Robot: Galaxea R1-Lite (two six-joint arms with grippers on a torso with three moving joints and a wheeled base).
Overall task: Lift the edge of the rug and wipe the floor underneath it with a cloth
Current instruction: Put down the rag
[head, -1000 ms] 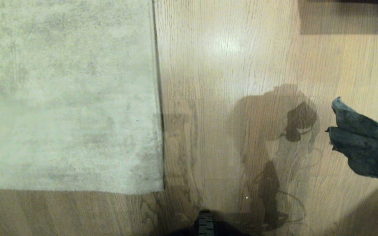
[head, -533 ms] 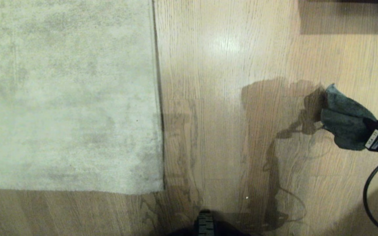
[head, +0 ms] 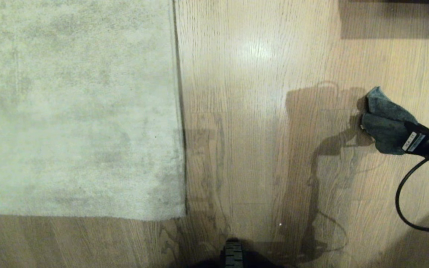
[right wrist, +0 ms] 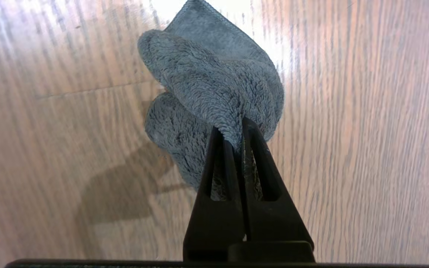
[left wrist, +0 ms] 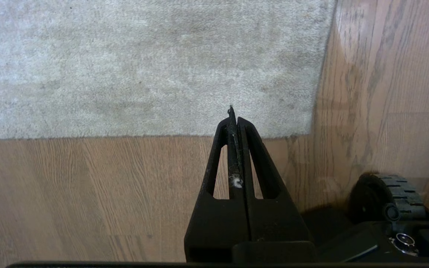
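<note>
The pale grey-beige rug (head: 73,108) lies flat on the left, its rug edge (head: 180,123) running straight down to a square corner (head: 184,216). Light brown wooden floor (head: 251,156) fills the middle and right. At the right side my right gripper (head: 400,138) is shut on the dark grey-teal cloth (head: 383,121), which bunches ahead of the tips above the planks. In the right wrist view the cloth (right wrist: 210,85) is pinched between the closed jaws of the right gripper (right wrist: 233,130). My left gripper (left wrist: 234,120) is shut and empty, hovering near the rug corner (left wrist: 309,132).
A dark block of furniture or shadow (head: 393,18) sits at the far right. A black cable (head: 402,208) loops under the right arm. The base's wheel (head: 233,257) shows at the near edge, also the wheel (left wrist: 389,201) beside the left gripper.
The right arm has carried the cloth farther away from me and slightly towards the rug; more of the arm and its cable now show. Rug and left gripper are unchanged.
</note>
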